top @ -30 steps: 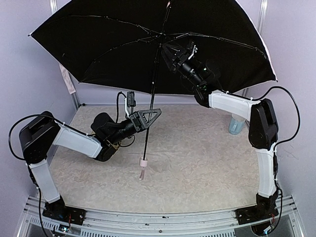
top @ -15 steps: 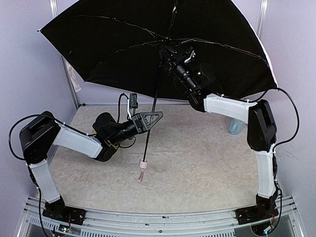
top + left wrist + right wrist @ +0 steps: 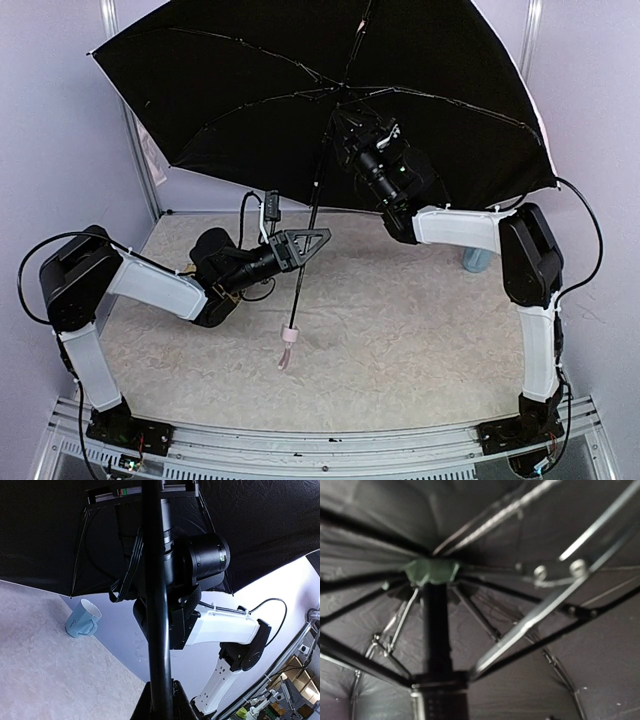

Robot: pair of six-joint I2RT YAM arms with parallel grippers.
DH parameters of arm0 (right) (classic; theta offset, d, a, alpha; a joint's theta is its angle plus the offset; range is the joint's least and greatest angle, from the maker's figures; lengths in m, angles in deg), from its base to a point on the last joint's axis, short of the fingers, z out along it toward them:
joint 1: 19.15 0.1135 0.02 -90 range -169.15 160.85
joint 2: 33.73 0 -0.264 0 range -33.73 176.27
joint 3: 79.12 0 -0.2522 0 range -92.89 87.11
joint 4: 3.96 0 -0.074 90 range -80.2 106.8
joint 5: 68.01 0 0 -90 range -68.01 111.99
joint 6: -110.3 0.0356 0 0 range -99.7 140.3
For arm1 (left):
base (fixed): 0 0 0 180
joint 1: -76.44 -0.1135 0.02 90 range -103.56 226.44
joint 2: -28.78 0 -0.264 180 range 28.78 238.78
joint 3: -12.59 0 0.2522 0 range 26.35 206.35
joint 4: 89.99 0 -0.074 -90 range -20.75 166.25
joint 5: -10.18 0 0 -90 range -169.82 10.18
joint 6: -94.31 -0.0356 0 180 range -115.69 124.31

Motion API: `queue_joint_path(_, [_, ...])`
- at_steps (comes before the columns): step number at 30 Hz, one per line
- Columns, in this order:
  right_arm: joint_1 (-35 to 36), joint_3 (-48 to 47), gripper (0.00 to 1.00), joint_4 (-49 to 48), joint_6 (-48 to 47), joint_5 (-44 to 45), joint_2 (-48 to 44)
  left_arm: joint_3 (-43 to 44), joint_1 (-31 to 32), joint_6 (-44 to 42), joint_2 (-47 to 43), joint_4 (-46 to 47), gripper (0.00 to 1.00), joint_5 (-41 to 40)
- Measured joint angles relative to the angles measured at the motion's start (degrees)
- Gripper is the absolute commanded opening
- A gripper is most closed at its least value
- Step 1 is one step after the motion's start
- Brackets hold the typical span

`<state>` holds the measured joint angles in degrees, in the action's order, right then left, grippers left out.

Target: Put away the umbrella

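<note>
Closing the umbrella (image 3: pixel 300 110) looked like the step you had in hand, because it was wide open. It hung above the tabletop (image 3: pixel 420 340) with its black inside facing the top camera. Its handle (image 3: pixel 289 333) pointed down, low over the tabletop, and I could not tell if it touched.

Your left end effector (image 3: pixel 308 240) was pressed tight on the shaft (image 3: pixel 157 605), low down, above the handle. Your right end effector (image 3: pixel 345 122) was up under the cloth, right beside the shaft, near where the ribs meet. I could not tell if it was spread or pinching anything. Its own camera showed a blurry shaft and the dark sliding ring (image 3: pixel 440 692), with ribs and black cloth around them.

To do this well, I think a firm left hold mattered most, so the shaft could not slip or spin. The right end effector needed to close around the sliding ring and not around a thin rib (image 3: pixel 535 617), since a rib could bend. Then the pull had to go straight down along the shaft, toward the left end effector, slow and even. A sideways pull might have tipped the whole umbrella. The cloth was big and light, so it could flop and hide things from the cameras. The blue mug (image 3: pixel 478 255) stood by the right arm, and the folding cloth needed to miss it.
</note>
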<state>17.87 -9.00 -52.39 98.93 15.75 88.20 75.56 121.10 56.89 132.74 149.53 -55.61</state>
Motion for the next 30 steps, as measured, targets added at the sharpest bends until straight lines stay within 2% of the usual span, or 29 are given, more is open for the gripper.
queue_joint_path(5, [0.0,-0.1,0.54,-0.9,-1.2,0.2,0.0,0.0,0.0,-0.3,0.0,0.8,0.00,0.0])
queue_joint_path(12, [0.0,-1.9,0.58,-1.0,-1.6,0.3,0.0,0.0,0.0,-0.4,0.0,0.9,0.00,0.0])
queue_joint_path(17, [0.0,-5.0,0.46,-0.7,-1.6,-0.5,0.0,0.0,0.0,-0.8,0.0,1.2,0.00,-0.1])
queue_joint_path(21, [0.0,-5.1,0.48,-0.6,-1.0,-0.5,0.0,0.0,0.0,-1.4,0.0,1.7,0.00,0.0])
queue_joint_path(25, [0.0,-5.1,0.44,-0.4,-0.7,-0.6,0.0,0.0,0.0,-1.4,0.0,1.7,0.00,0.0])
queue_joint_path(30, [0.0,-5.1,0.46,0.3,-0.4,-0.6,0.0,0.0,0.0,-1.4,0.0,1.7,0.00,0.0])
